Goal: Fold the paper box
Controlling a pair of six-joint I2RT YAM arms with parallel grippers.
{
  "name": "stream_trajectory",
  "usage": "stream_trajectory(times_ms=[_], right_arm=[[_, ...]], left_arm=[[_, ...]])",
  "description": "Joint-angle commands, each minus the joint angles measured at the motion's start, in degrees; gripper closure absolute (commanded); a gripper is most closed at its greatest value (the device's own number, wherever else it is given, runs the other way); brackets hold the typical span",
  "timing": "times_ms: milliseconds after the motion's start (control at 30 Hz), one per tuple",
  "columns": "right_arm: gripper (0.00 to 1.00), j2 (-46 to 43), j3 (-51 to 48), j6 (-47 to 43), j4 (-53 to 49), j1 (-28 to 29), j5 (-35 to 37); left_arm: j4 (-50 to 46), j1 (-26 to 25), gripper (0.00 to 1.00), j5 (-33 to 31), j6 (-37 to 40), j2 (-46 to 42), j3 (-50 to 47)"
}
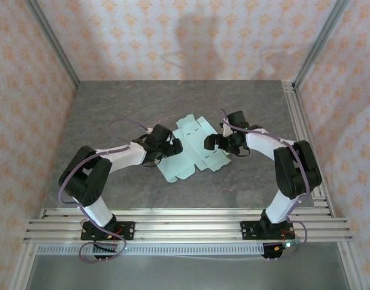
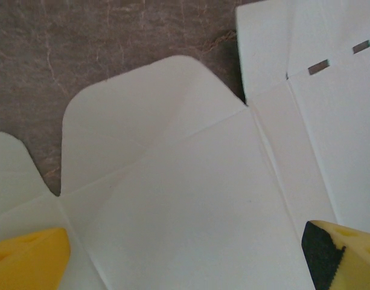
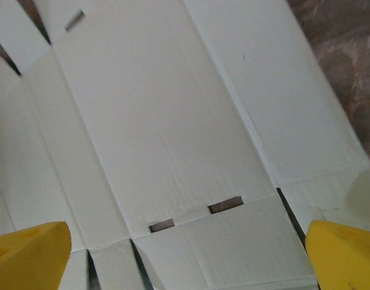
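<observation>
The paper box (image 1: 194,150) lies as a flat pale mint die-cut sheet in the middle of the grey table, with flaps, slots and rounded tabs. My left gripper (image 1: 174,147) hovers over its left edge, open, yellow fingertips (image 2: 29,258) far apart above a creased panel (image 2: 191,199) and a rounded tab (image 2: 148,109). My right gripper (image 1: 213,143) hovers over the sheet's right part, open too, its fingertips (image 3: 341,257) wide on both sides of a panel (image 3: 166,127) with two small slots (image 3: 226,205). Nothing sits between either pair of jaws.
The grey marbled table (image 1: 112,115) has bare room all round the sheet. Aluminium rails (image 1: 185,226) run along the near edge with both arm bases on them, another rail (image 1: 302,127) runs down the right side. Patterned walls enclose the back and sides.
</observation>
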Motion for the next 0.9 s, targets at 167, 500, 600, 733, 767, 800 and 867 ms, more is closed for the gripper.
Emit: stream_trajectory(times_ms=[167, 500, 600, 733, 767, 800, 867], right_arm=[[0.01, -2.76, -0.79, 4.19, 11.15, -4.27, 3.81], [0.01, -0.5, -1.77, 6.39, 13.84, -7.85, 2.02], [0.02, 0.47, -1.1, 5.5, 13.38, -7.98, 1.8], [0.03, 1.95, 0.52, 3.71, 11.92, -8.09, 0.73], [0.03, 2.36, 1.02, 3.25, 11.42, -8.13, 0.26], [0.03, 2.8, 1.34, 2.99, 11.27, -8.11, -0.28], [0.04, 3.85, 2.08, 2.4, 10.8, -8.15, -1.41]], left_arm=[[5.09, -2.94, 0.0, 0.77, -2.46, -2.3, 2.06], [10.44, -5.13, 0.58, 3.76, -8.15, 6.36, 7.53], [9.49, -5.13, 0.7, 3.87, -7.89, 9.1, 9.49], [7.48, -4.89, 0.73, 3.38, -7.31, 11.62, 10.61], [7.21, -4.74, 0.78, 3.37, -7.27, 12.18, 10.5], [7.08, -4.62, 0.78, 3.39, -7.37, 12.61, 10.38], [7.16, -4.37, 0.78, 3.52, -7.48, 13.01, 9.65]])
